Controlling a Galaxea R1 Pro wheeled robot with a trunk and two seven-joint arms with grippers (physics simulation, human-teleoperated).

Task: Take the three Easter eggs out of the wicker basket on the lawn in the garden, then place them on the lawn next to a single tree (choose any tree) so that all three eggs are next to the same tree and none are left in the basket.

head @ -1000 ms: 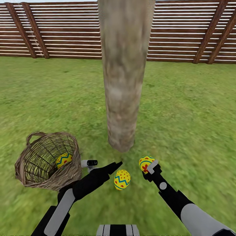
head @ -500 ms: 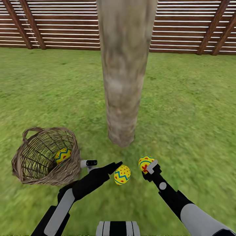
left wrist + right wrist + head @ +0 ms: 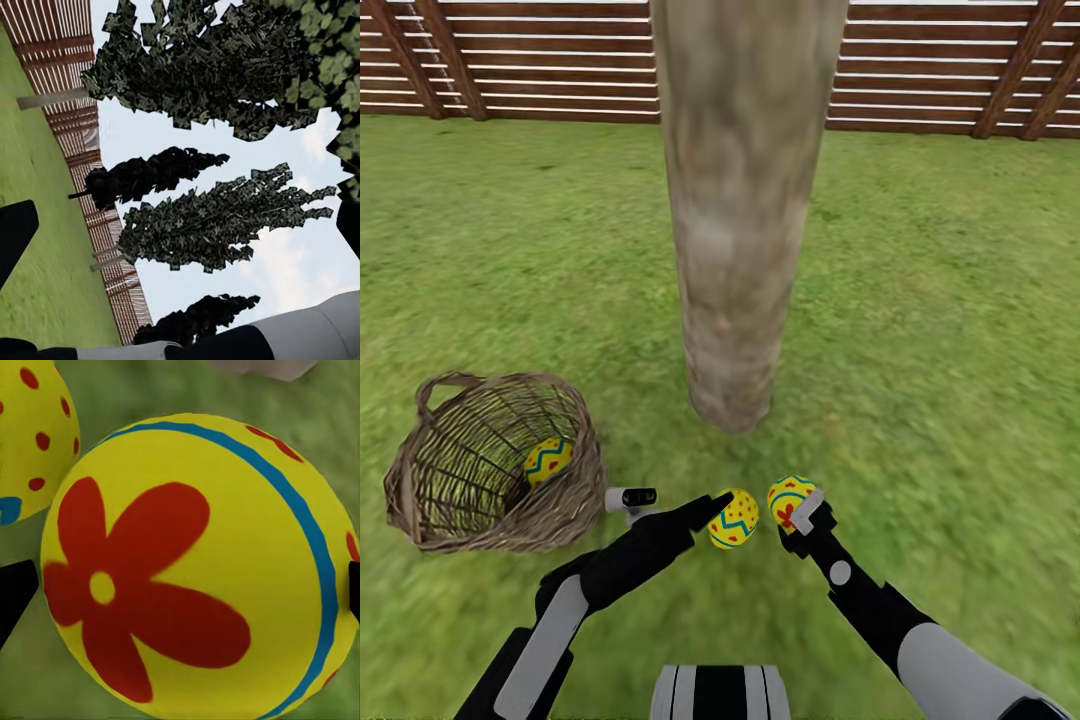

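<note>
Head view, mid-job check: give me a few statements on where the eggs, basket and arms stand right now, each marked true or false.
1. One egg lies inside the wicker basket. True.
2. The right gripper holds the flower-painted egg. True; the right wrist view shows it between the jaws.
3. The basket is empty. False: one egg remains in it.
4. The dotted egg lies behind the tree trunk. False: it is on the near side, beside the flower-painted egg.
5. The basket sits to the right of the trunk. False: it is to the left.
6. A slatted wooden fence runs behind the lawn. True.
</note>
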